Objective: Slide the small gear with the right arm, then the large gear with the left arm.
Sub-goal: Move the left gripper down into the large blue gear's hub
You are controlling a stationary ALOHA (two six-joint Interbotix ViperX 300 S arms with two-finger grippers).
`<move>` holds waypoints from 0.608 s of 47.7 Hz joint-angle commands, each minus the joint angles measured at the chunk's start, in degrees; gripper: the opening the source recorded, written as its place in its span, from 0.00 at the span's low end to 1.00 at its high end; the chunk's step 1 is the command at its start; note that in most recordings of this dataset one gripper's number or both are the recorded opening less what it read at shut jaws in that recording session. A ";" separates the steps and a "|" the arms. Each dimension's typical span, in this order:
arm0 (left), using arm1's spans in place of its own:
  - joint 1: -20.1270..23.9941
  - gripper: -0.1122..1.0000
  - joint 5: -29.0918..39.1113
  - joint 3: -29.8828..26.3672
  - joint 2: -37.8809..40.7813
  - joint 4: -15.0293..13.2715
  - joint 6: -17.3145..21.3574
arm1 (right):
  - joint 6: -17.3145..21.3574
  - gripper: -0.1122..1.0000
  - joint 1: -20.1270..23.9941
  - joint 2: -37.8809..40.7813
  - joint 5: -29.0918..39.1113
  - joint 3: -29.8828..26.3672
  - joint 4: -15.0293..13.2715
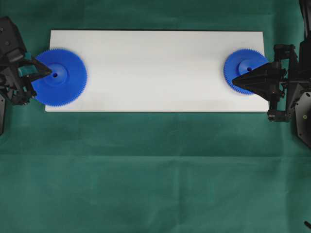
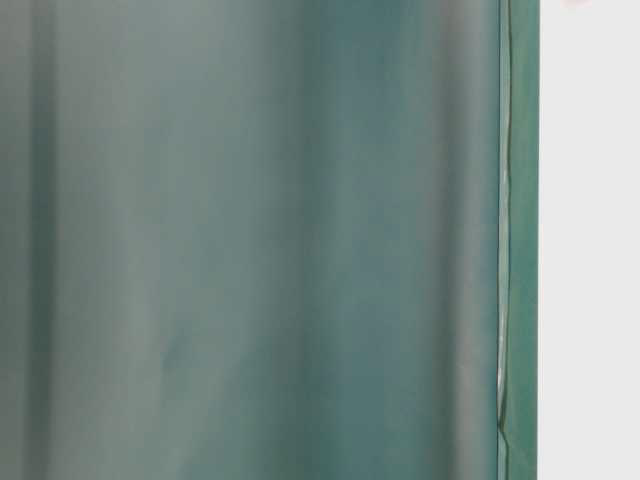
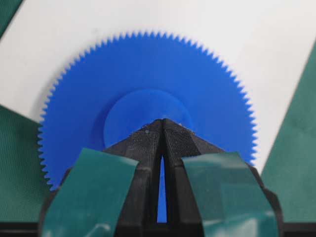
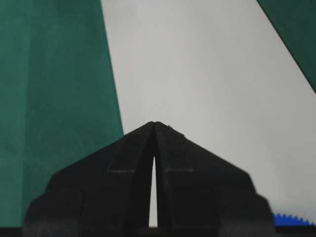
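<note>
Two toothed blue plastic discs sit at opposite ends of the smooth white board (image 1: pixel 155 73): the large gear (image 1: pixel 65 80) left, the small gear (image 1: pixel 243 65) right. Left hand (image 1: pixel 47 74) is clenched, its wedge tip over the large gear's raised hub; right hand (image 1: pixel 235 79) is clenched too, pointed tip above the small gear's toothed edge.

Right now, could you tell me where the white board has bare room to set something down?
The white board is bare between the large gear and the small gear. The green cloth below the board is open too. Both ends are crowded: the left gripper and the right gripper sit over the gears.
</note>
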 commanded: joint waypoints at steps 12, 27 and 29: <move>1.05 0.10 -3.43 -0.97 7.29 0.09 0.18 | 0.09 0.56 0.18 0.09 -0.97 -0.44 0.00; 0.97 0.10 -6.50 -1.41 13.97 0.09 0.18 | 0.09 0.56 0.18 0.18 -1.05 -0.44 0.09; 0.97 0.10 -6.59 -1.58 14.59 0.09 0.26 | 0.09 0.56 0.18 0.18 -1.05 -0.44 0.09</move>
